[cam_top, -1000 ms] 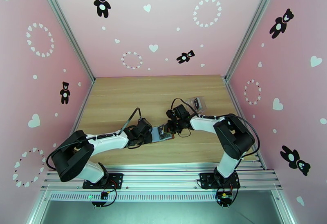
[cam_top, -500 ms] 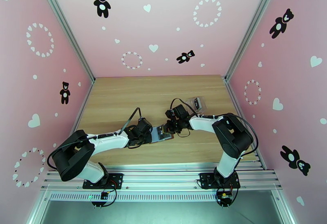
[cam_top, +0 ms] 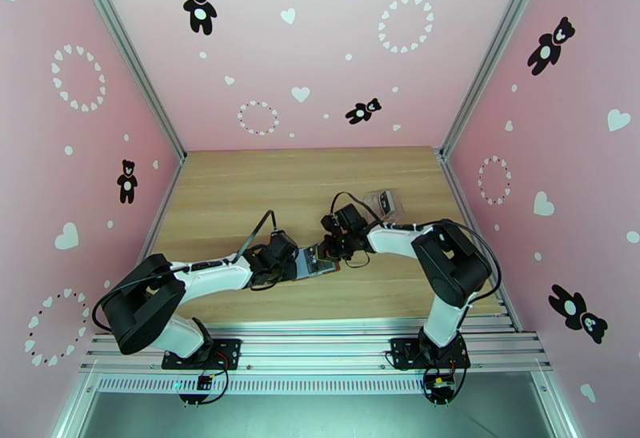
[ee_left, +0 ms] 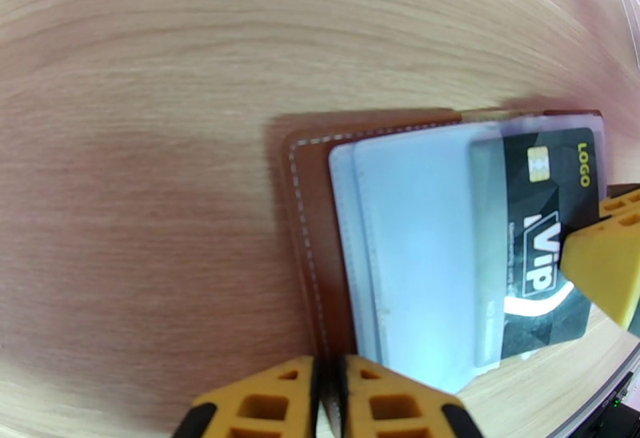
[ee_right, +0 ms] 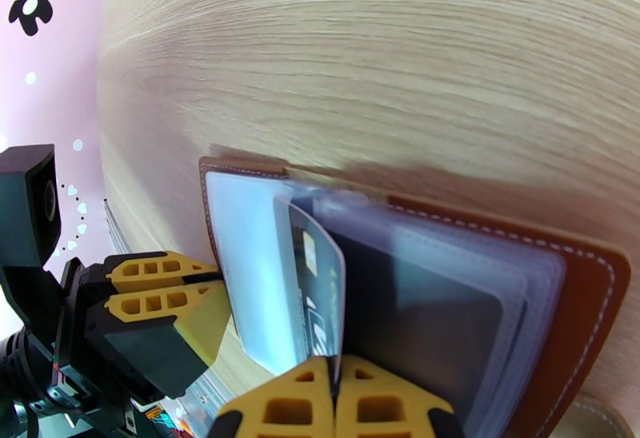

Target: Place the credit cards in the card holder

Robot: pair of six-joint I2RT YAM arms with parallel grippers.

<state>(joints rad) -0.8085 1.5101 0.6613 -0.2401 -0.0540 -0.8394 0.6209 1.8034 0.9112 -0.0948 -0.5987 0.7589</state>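
Observation:
The brown card holder (ee_left: 308,192) lies open on the wooden table, its greyish see-through pockets (ee_left: 416,248) facing up. My left gripper (ee_left: 330,380) is shut on its left edge. A black credit card (ee_left: 540,232) with pale VIP and LOGO print sits partly inside a pocket. My right gripper (ee_right: 334,388) is shut on that card (ee_right: 316,296), which stands on edge between the pocket leaves. One right finger (ee_left: 608,272) touches the card's end. From above, the holder (cam_top: 318,260) sits between the left gripper (cam_top: 298,262) and the right gripper (cam_top: 326,251). A dark shape (ee_right: 424,316) shows through the right-hand pockets.
A clear plastic case (cam_top: 386,201) holding a dark card lies behind the right arm, towards the back right. Pink walls with metal posts close in the table (cam_top: 240,192) on three sides. The left gripper's yellow fingers (ee_right: 160,292) are close beside the holder.
The right arm has shifted slightly left towards the holder with the card, which sits a little further between the pockets. The left arm has stayed where it was.

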